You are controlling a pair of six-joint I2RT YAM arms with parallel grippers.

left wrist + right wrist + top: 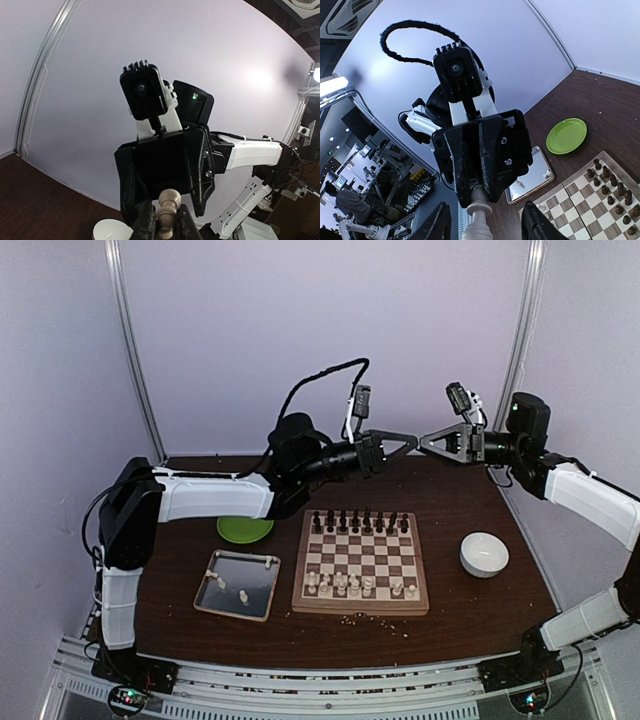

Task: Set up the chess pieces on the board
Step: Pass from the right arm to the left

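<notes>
High above the board (360, 609), near the top middle of the picture, the left pincer (413, 441) squeezes one white chess piece (478, 220). The right pincer (424, 439) faces it, wide open, with a finger on each side of the piece. Dark pieces (360, 522) fill the board's far row, and white pieces (345, 585) stand near its front.

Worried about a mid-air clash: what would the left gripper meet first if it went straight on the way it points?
The right gripper, facing it tip to tip in mid-air. The cream chess piece held by the left gripper would probably arrive first, between the right's open fingers.
</notes>
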